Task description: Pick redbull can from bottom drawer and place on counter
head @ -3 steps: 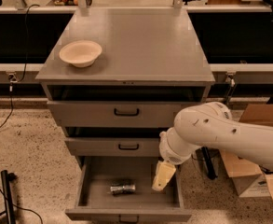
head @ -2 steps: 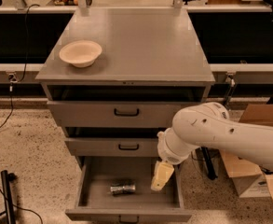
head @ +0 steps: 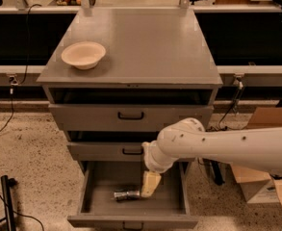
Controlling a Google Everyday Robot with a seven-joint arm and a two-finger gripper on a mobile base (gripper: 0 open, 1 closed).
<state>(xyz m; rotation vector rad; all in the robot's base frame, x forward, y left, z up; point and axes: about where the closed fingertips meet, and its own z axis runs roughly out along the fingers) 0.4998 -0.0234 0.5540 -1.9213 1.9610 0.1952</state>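
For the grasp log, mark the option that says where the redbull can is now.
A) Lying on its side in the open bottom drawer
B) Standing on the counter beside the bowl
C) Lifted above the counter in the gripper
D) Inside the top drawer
A: the redbull can lies on its side on the floor of the open bottom drawer, with the gripper lowered into the drawer at its right end.

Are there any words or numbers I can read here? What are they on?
No readable text anywhere.
The redbull can, lying in the bottom drawer: any lettering is too small to read.
The gripper beside it in the drawer, the bowl, the counter: no markings visible.
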